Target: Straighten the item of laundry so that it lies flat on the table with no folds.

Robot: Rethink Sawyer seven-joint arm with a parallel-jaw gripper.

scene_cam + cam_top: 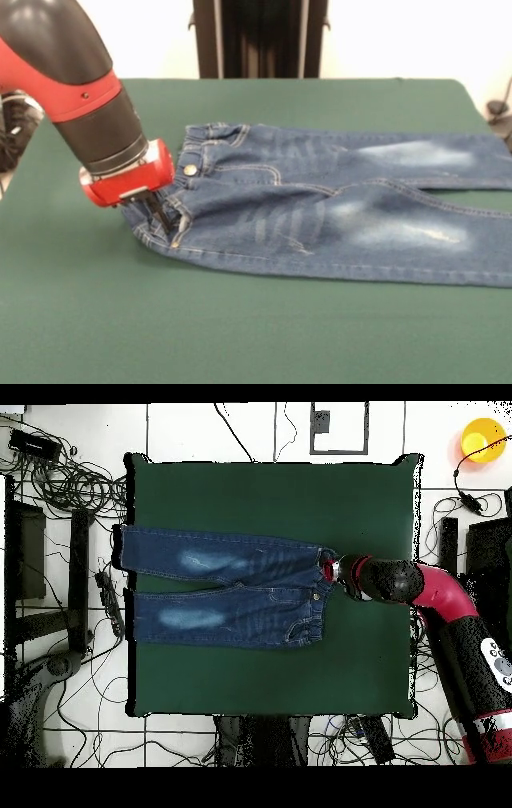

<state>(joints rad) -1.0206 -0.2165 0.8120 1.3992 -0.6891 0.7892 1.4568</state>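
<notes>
I see the jeans (336, 212) spread nearly flat on the green bench (240, 336), legs side by side. My gripper (162, 218) sits at the waistband corner nearest me in the front view, fingers pinched on the denim edge there.

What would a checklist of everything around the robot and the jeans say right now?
Surface: green table, bare around the jeans.
Job's things: blue jeans spread out, legs apart, waistband corner near the gripper bunched.
Clutter: nothing seen on the table.
Grippers: gripper down at the jeans' waistband corner, fingers closed on the denim.
Cables: many loose cables on the floor beside the table.
Surroundings: white tiled floor, orange round object in a corner, black stands nearby.
</notes>
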